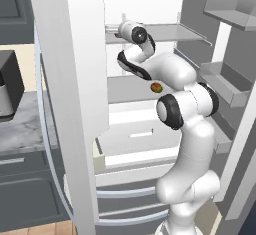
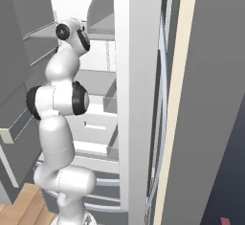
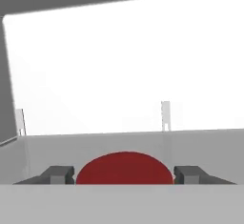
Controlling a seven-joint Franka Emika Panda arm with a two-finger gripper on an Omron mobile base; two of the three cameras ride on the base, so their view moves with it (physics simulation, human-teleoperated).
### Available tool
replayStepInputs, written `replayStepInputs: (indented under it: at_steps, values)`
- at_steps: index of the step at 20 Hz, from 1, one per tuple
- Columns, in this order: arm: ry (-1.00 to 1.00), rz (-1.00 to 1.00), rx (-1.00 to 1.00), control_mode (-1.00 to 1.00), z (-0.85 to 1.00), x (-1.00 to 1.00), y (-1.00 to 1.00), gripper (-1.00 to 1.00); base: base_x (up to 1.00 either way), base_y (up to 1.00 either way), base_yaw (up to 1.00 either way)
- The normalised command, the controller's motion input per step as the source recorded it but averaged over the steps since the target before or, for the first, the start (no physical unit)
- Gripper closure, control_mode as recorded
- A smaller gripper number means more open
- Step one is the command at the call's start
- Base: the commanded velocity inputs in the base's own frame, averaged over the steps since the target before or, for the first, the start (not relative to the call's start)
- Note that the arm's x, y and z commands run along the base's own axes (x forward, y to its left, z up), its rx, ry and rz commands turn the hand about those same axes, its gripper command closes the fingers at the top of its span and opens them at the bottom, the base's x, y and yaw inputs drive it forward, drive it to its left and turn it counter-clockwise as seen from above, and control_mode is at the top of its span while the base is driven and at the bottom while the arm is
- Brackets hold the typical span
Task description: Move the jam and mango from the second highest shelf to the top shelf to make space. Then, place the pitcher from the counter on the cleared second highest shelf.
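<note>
I am reaching my arm deep into the open fridge, with my hand up at the level of the top shelf (image 1: 175, 30). In the hand view my pincer (image 3: 125, 174) is sitting low over a pale grey shelf surface, and the jam (image 3: 125, 168) is showing as a dark-red dome right between my two fingertips (image 3: 58, 174). The tips are standing just beside the jar on either side; I cannot tell whether they are pressing on it or standing a little clear of it, so I cannot say if I am pinching it or merely spread around it. Behind the jar the white back wall of the fridge is glowing bright, with two small slotted strips on it.

In the left base view the mango (image 1: 156, 86) is lying on the second highest shelf (image 1: 127, 89), just beside my forearm, a small red-orange fruit with a yellow-green patch. The counter (image 1: 22, 124) is showing at the far left of that view, beyond the open fridge door (image 1: 75, 99). In the right base view my arm (image 2: 60, 104) is rising along the left.
</note>
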Motion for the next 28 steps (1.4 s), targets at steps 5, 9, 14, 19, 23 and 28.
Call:
replayStepInputs:
  at_steps: [5, 9, 14, 19, 23, 28]
  values:
    - [-0.08, 0.0, 0.0, -1.0, 0.08, -0.16, 0.0, -1.0, 0.0, 0.0, 0.0]
    - [-0.08, 0.0, -0.03, -1.0, 0.53, -0.64, 0.11, -1.0, 0.0, 0.0, 0.0]
    - [-0.03, 0.0, -0.05, -1.0, 0.75, -0.35, 0.13, -1.0, 0.0, 0.0, 0.0]
    - [0.18, -0.01, -0.05, -1.0, 0.14, -0.7, 0.01, -1.0, 0.0, 0.0, 0.0]
    - [0.29, -0.04, 0.0, -1.0, 0.0, -0.97, -0.1, -1.0, 0.0, 0.0, 0.0]
    - [0.25, -0.07, 0.0, -1.0, 0.09, -1.0, -0.29, -1.0, 0.0, 0.0, 0.0]
